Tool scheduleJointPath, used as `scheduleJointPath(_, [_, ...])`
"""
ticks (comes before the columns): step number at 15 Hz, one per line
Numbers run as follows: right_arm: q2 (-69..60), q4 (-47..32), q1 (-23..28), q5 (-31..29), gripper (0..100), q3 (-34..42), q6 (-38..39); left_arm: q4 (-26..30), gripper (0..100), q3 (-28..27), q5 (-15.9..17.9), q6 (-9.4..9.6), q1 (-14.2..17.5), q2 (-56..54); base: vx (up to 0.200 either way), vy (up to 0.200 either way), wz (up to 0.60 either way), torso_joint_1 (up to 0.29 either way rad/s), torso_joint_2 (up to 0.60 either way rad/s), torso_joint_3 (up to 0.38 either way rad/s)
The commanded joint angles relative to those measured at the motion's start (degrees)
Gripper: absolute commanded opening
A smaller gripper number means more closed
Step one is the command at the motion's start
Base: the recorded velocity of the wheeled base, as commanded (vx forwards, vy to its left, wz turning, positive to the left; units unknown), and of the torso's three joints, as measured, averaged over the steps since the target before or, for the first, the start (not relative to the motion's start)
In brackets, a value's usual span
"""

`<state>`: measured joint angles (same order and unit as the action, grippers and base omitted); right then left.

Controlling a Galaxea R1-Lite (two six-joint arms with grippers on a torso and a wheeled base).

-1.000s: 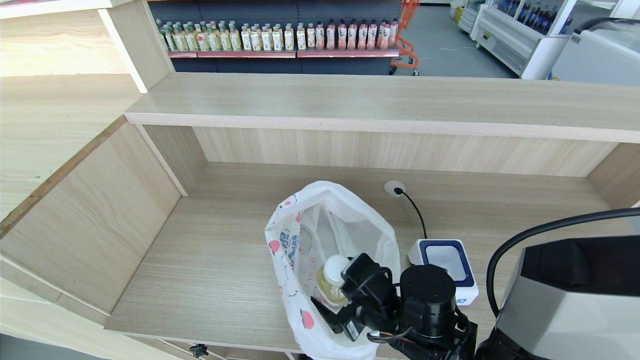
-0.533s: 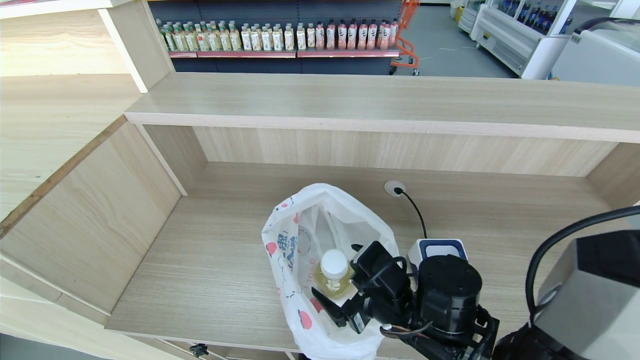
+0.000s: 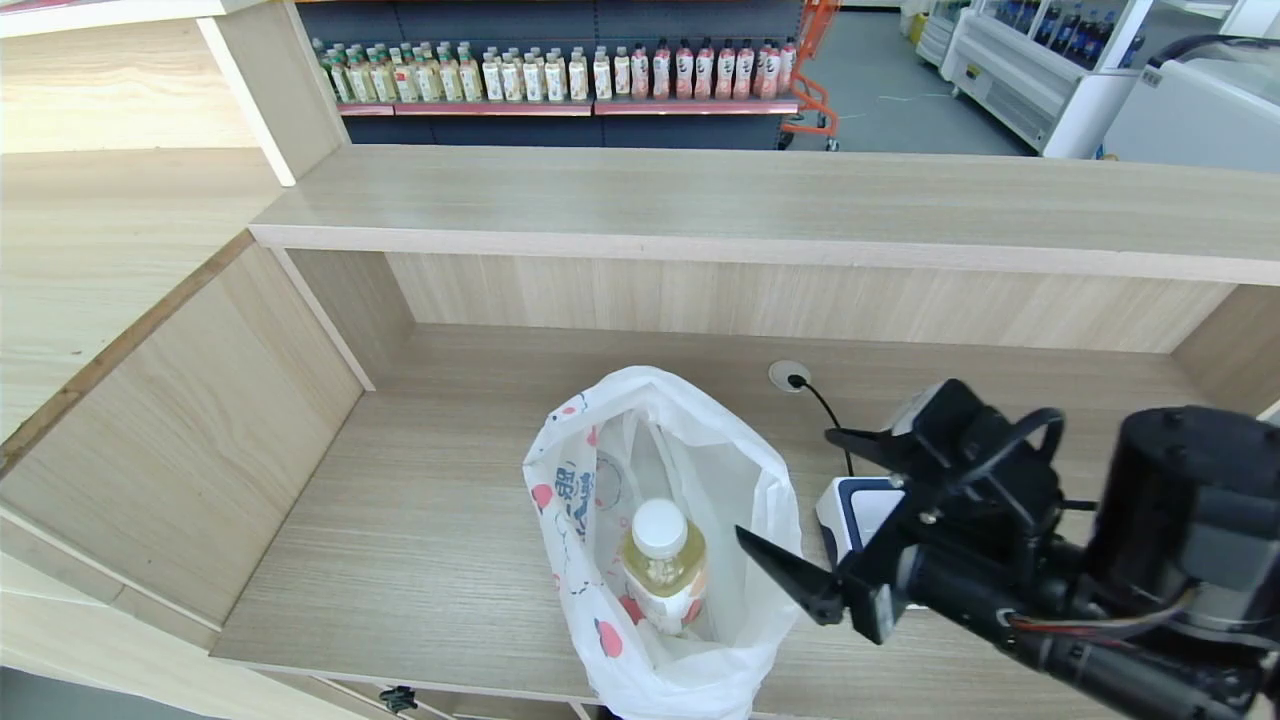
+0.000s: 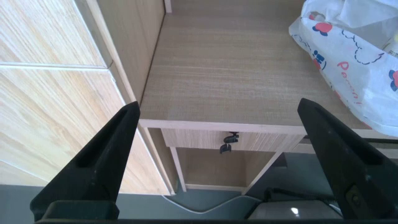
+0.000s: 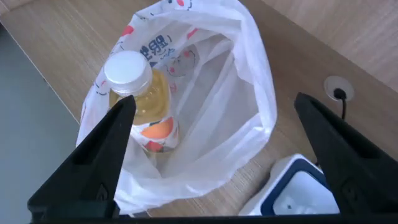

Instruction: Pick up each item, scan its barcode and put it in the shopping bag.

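Note:
A white shopping bag with red prints stands open on the wooden counter. Inside it a bottle of yellow drink with a white cap stands upright; the right wrist view shows the same bottle in the bag. My right gripper hangs open and empty above the counter, just right of the bag's mouth and over the scanner. My left gripper is open and empty, held low off the counter's front edge, with the bag off to one side.
The blue and white scanner sits right of the bag, its black cable running to a grommet in the counter. A raised ledge runs along the back and a wooden side wall closes the left.
My right gripper has let go of the bottle, risen out of the bag and moved right, its fingers now wide apart. The bottle stays standing in the bag.

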<state>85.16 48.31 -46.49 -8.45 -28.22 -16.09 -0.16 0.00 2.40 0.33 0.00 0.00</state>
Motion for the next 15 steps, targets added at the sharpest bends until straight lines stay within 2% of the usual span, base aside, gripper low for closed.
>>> scheduleJointPath(1, [-25.2, -24.7, 10.4, -0.7, 100, -0.4, 0.9, 0.0, 100, 0.0, 0.0, 0.02, 0.0, 0.1, 0.0, 0.0, 0.0, 0.0, 0.0, 0.0])
scheduleJointPath(3, [-34.4, -38.6, 17.7, -0.7, 100, -1.2, 2.6, 0.0, 100, 0.0, 0.0, 0.02, 0.0, 0.1, 0.0, 0.0, 0.0, 0.0, 0.0, 0.0])
scheduleJointPath(5, [-39.5, -46.0, 20.5, -0.9, 100, -1.9, 3.6, 0.0, 100, 0.0, 0.0, 0.02, 0.0, 0.1, 0.0, 0.0, 0.0, 0.0, 0.0, 0.0])
scheduleJointPath(7, [-44.0, -54.6, 26.7, -0.8, 100, -3.3, 3.8, 0.0, 100, 0.0, 0.0, 0.02, 0.0, 0.1, 0.0, 0.0, 0.0, 0.0, 0.0, 0.0])
scheduleJointPath(12, [-48.0, -57.5, 31.6, -0.9, 100, -2.8, 7.0, 0.0, 100, 0.0, 0.0, -0.07, 0.0, 0.1, 0.0, 0.0, 0.0, 0.0, 0.0, 0.0])
scheduleJointPath(15, [-51.5, -62.5, 33.0, -0.9, 100, -2.5, 8.4, 0.0, 100, 0.0, 0.0, -0.07, 0.0, 0.1, 0.0, 0.0, 0.0, 0.0, 0.0, 0.0])
